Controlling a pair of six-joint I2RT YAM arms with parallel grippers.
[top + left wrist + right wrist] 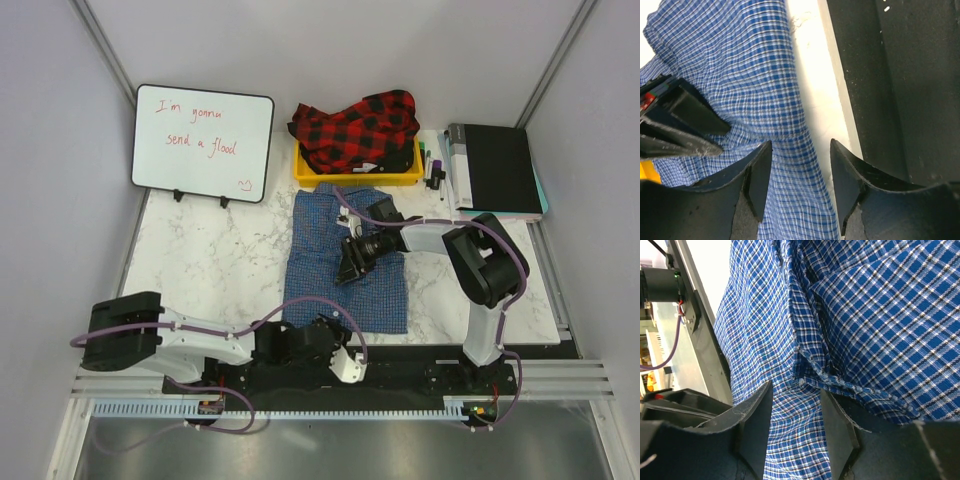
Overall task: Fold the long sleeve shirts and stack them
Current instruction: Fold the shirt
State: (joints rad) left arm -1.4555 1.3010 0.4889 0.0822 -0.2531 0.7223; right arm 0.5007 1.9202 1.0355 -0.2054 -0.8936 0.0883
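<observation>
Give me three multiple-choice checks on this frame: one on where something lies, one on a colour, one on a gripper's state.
1. Where is the red plaid shirt?
A) heaped in the yellow bin
B) spread flat at the near edge
C) clamped in a gripper

2. What colour is the writing on the whiteboard?
A) black
B) red
C) green

3. How does the right gripper stand?
A) shut on a sleeve
B) out of view
C) open, over the blue shirt

Answers:
1 A: the top view shows it bunched in the bin at the far side of the table.
2 B: the handwritten lines are red.
3 C: the right wrist view shows its fingers apart, with checked cloth visible between them.
</observation>
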